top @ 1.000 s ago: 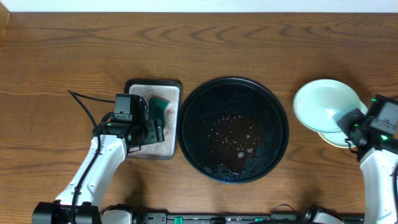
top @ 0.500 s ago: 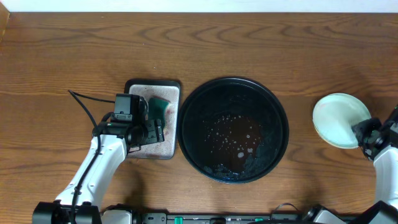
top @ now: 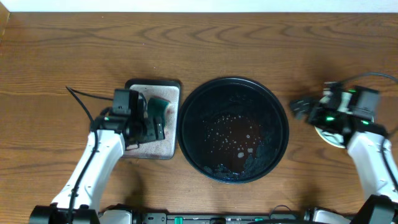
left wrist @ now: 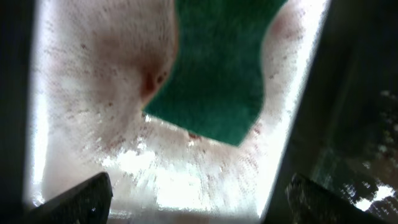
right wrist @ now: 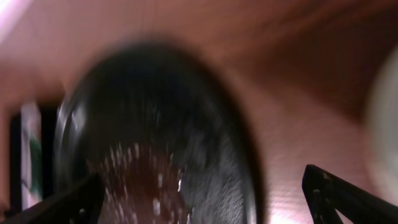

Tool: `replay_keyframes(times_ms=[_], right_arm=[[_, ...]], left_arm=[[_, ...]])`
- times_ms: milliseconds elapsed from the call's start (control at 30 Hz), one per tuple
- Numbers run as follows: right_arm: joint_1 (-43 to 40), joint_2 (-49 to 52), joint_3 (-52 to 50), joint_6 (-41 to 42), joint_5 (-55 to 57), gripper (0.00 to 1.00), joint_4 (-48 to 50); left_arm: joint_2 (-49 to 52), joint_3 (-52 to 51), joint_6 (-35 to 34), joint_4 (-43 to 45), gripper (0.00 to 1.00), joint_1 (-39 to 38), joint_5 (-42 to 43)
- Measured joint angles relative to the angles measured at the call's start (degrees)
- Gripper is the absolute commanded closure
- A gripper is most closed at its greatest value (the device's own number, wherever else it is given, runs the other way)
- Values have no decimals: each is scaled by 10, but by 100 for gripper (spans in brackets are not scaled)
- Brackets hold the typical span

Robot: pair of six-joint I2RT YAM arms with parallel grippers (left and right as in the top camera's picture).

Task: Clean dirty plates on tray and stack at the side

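Hidden and blurred
Most of the plates (top: 329, 137) lie under the right arm; the tray (right wrist: 155, 124) is motion-blurred in the wrist view

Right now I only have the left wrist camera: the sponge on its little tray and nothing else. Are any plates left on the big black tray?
Observer: No. The black tray holds no plates, only wet spots and a reddish film near its middle.
Operator: Where are the plates, then?
Observer: A pale plate lies on the table to the right of the tray, mostly hidden under the right arm. I cannot count a stack.
Operator: Is the right gripper holding one?
Observer: No. The right gripper is open and empty, and it sits between that plate and the tray.
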Motion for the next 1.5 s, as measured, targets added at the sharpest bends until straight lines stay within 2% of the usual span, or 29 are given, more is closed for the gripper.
replay_keyframes(times_ms=[167,300,433,567,800,1000,1133,1500], right_arm=[[132,0,44,-46,103,1,-136],[190,-5,65,-55,179,1,-197],[218,-44,63,-53,225,1,-225],[241,-139,31,-48,244,1,-201],[266,-374,-74,-46,269,1,-145],[266,-486,-95,-46,278,1,-149],[267,-504,-96,-46,279,1,-165],[266,-503,-98,-46,282,1,-228]], left_arm=[[0,64,-3,-99,9,0,-1],[-4,64,-4,-158,9,0,-9],[-56,47,-9,-163,9,0,-13],[-191,-4,-11,-148,9,1,-16],[-503,-104,-13,-102,9,1,-26],[-651,-118,-18,-103,9,1,-26],[-685,-119,-19,-108,9,1,-26],[-685,-119,-19,-122,8,1,-26]])
